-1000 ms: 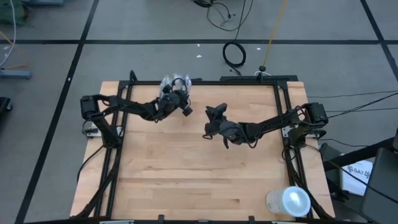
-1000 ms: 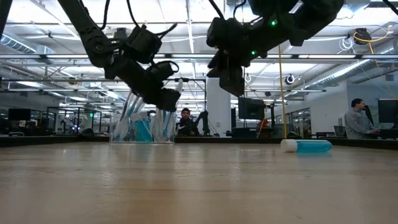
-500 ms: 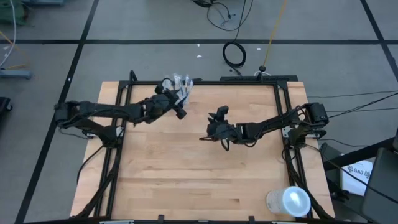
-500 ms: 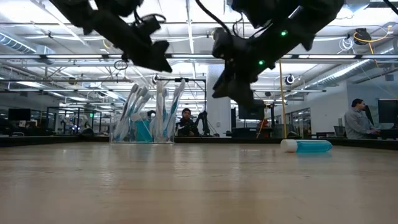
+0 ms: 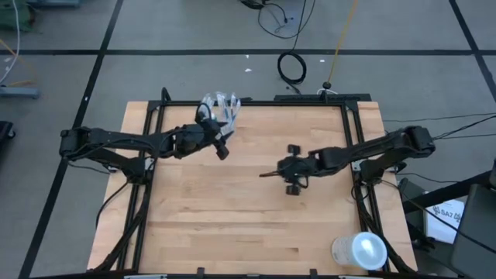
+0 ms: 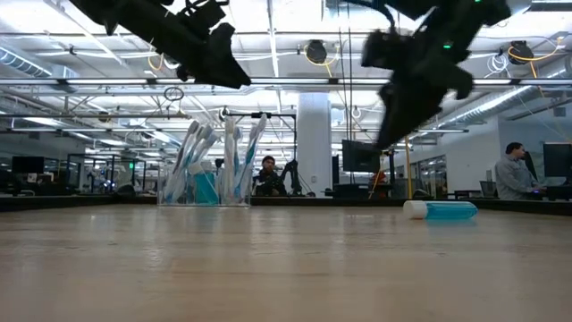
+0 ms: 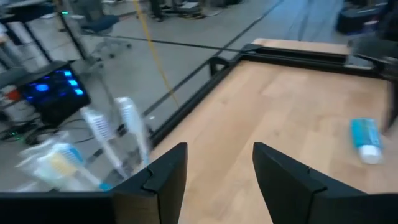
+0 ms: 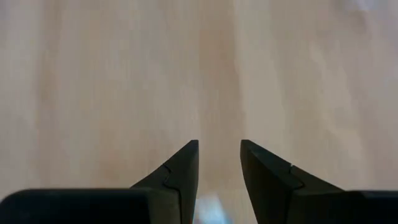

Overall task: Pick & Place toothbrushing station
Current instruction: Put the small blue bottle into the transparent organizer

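Observation:
The clear cup (image 5: pixel 219 107) stands at the table's far edge, its base on the wood. Several toothbrushes (image 6: pixel 234 152) stand upright in it, with something teal among them. The left wrist view shows their heads (image 7: pixel 127 121). A teal, white-capped toothpaste tube (image 6: pixel 440 210) lies on its side on the table (image 7: pixel 365 140). In the high view the right arm hides it. My left gripper (image 5: pixel 222 149) hangs open above the table, just near of the cup (image 7: pixel 219 149). My right gripper (image 5: pixel 265 173) is open at mid-table, slanting down (image 8: pixel 219 144), with nothing between its tips.
A large whitish translucent cylinder (image 5: pixel 360 249) stands at the table's near right corner. A black frame (image 5: pixel 256 101) runs along the far edge beside the cup. Bare wood lies between the two grippers and toward the near edge. People show in the room beyond the table.
My left gripper has risen from the cup and drawn back toward the near edge. The toothbrushes stand as before. My right gripper has swung from pointing at the far edge to pointing toward the table's left, and has shifted toward the near and right edges.

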Available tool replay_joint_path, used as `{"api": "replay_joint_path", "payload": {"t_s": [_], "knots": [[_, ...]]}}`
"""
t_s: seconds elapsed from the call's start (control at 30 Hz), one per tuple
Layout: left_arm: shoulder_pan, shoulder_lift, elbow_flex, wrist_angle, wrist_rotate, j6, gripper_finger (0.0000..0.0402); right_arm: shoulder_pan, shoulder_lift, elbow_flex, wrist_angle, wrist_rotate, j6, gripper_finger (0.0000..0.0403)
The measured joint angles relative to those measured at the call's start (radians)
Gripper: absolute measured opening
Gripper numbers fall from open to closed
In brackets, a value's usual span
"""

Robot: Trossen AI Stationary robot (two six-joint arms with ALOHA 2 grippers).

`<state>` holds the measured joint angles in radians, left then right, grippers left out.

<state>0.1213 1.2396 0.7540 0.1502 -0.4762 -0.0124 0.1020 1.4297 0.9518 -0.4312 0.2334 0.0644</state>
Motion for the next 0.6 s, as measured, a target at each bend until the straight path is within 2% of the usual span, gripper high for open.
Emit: {"api": "replay_joint_path", "payload": {"t_s": [0.13, 0.23, 0.47, 0.6], "knots": [[-0.008, 0.0, 0.0, 0.001, 0.024, -0.017, 0.0186, -0.003, -0.039, -0.001, -0.211, 0.0, 0.105, 0.012], [-0.008, 0.0, 0.0, 0.001, 0.025, -0.02, 0.0186, -0.002, -0.038, -0.003, -0.306, -0.003, 0.109, 0.0143], [-0.008, 0.0, 0.0, 0.002, 0.032, -0.05, 0.0186, -0.008, -0.025, -0.096, -0.222, -0.007, 0.034, 0.0219], [-0.008, 0.0, 0.0, 0.003, 0.032, -0.05, 0.0186, -0.031, -0.023, -0.176, -0.122, -0.105, 0.026, 0.0248]]}}
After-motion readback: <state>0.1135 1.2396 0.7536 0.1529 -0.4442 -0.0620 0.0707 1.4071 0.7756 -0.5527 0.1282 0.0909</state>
